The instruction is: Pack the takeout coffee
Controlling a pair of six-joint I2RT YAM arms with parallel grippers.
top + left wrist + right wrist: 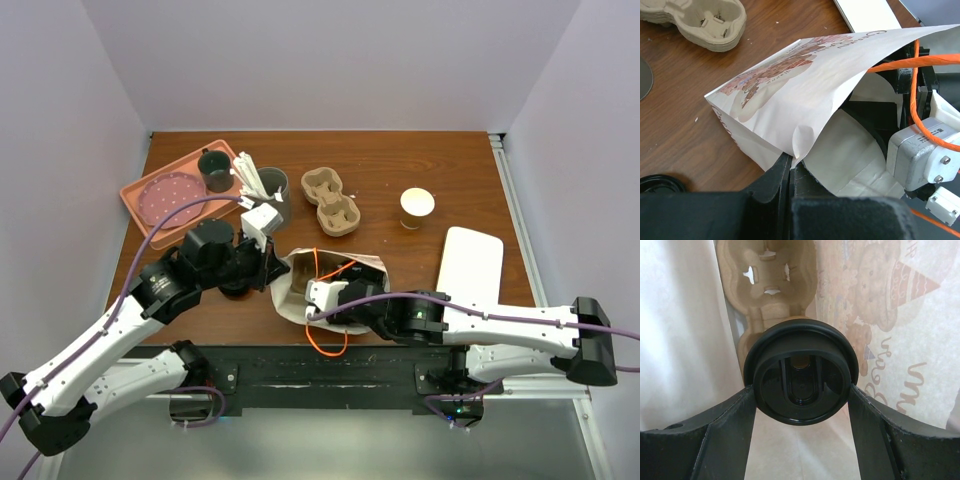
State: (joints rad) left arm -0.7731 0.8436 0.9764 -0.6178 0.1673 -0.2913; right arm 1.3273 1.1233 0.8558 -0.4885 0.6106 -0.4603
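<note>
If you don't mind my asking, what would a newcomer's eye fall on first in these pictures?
A white paper bag with orange handles lies open at the near middle of the table, its edge pinched by the left gripper while the right gripper reaches inside. There it clasps a black-lidded cup above a cardboard carrier. Farther back, a second carrier and an open paper cup stand on the table.

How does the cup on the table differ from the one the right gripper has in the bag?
The open cup has no lid; the lidded cup wears a black one. The open cup stands free on the table; the lidded cup sits inside the paper bag, between the right gripper's fingers.
</note>
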